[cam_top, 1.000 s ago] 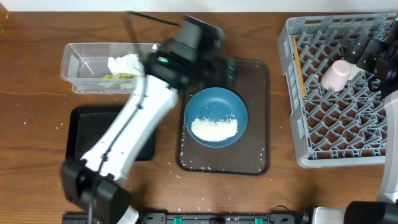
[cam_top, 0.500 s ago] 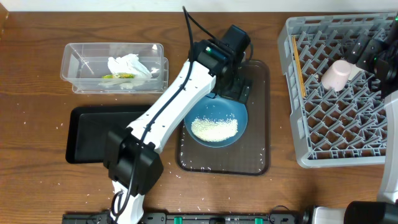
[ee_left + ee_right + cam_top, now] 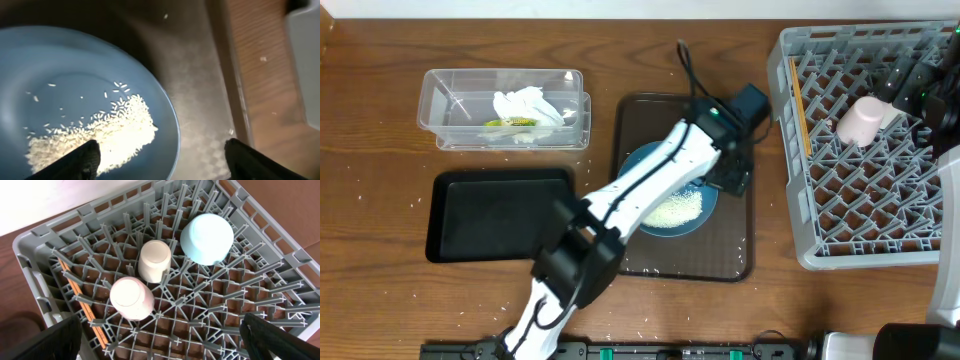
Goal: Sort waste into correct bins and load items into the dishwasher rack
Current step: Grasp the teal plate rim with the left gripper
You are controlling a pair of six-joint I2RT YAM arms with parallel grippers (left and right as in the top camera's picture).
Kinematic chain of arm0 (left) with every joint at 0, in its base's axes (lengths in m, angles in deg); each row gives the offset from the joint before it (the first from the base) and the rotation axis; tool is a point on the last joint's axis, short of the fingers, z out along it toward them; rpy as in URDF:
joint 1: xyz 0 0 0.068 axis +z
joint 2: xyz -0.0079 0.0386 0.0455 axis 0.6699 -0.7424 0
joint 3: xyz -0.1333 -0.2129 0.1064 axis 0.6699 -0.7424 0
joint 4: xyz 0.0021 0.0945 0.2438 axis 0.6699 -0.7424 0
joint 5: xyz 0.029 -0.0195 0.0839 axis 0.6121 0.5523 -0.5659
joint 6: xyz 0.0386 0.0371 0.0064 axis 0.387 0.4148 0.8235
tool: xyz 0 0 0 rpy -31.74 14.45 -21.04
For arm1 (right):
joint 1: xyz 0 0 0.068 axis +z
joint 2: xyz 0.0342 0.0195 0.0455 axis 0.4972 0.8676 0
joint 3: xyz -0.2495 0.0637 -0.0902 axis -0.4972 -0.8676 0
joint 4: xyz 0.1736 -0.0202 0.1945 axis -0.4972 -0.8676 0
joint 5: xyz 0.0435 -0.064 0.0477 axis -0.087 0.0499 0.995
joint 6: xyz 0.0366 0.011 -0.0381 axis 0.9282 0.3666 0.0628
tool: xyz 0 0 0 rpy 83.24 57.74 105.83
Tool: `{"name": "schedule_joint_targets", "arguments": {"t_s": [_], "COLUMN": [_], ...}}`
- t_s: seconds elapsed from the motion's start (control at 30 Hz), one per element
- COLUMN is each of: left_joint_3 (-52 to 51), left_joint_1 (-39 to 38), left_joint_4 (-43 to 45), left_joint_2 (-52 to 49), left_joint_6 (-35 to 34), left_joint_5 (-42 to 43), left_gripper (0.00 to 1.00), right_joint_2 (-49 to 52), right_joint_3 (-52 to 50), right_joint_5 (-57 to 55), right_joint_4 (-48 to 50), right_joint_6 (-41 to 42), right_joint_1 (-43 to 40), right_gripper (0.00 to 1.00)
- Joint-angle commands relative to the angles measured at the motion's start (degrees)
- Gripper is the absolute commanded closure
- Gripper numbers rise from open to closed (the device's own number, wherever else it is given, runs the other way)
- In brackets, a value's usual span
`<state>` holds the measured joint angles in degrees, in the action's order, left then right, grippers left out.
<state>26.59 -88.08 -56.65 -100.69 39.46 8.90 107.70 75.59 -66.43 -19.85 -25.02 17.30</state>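
Observation:
The dark-blue dish [image 3: 660,165] sits on the brown serving tray [image 3: 685,260] with a heap of rice [image 3: 677,208] in it. My left gripper [image 3: 733,170] is open at the dish's right edge. In the left wrist view the gripper [image 3: 167,160] straddles the dish rim [image 3: 167,107], with one finger over the rice [image 3: 100,135]. My right gripper [image 3: 165,345] is open and empty above the grey rack [image 3: 45,245]. The rack holds the pink cup [image 3: 131,297], the white cup [image 3: 154,260], the light-blue bowl [image 3: 206,237] and the chopsticks [image 3: 80,300].
The clear tub [image 3: 440,105] at the back left holds white tissue [image 3: 525,103] and the yellow-green wrapper [image 3: 510,123]. The black tray [image 3: 490,215] lies in front of it. The rack [image 3: 790,150] stands at the right, with the pink cup [image 3: 863,120] in it. Stray grains dot the table.
My left arm has come down from above the back of the brown tray to the dish's right edge. The right arm has not moved.

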Motion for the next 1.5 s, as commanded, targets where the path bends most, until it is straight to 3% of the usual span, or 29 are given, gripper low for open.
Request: {"name": "schedule_joint_targets", "arguments": {"t_s": [0.0, 0.2, 0.4, 1.0, 1.47], "left_joint_3": [0.9, 0.8, -0.8, -5.4, -8.7], "left_joint_1": [0.0, -0.1, -0.5, -4.0, -4.2], "left_joint_4": [0.3, -0.1, 0.0, 2.8, 3.5], "left_joint_2": [-2.0, -4.4, -4.7, -4.9, -4.9], "left_joint_6": [-5.9, -10.4, -10.4, -10.4, -10.4], "left_joint_5": [-2.8, -5.6, -5.3, -6.2, -6.2], "left_gripper": [0.23, 0.27, 0.32, 0.33, 0.47], "right_joint_2": [-0.2, -0.2, -0.2, -0.2, -0.2], "right_joint_3": [0.4, 0.4, 0.4, 0.4, 0.4], "right_joint_5": [-0.4, -0.4, -0.4, -0.4, -0.4], "right_joint_4": [0.0, 0.0, 0.0, 0.0, 0.0], "right_joint_6": [0.6, 0.6, 0.6, 0.6, 0.6], "right_joint_1": [-0.2, -0.2, -0.2, -0.2, -0.2], "right_gripper": [0.01, 0.01, 0.01, 0.01, 0.01]}}
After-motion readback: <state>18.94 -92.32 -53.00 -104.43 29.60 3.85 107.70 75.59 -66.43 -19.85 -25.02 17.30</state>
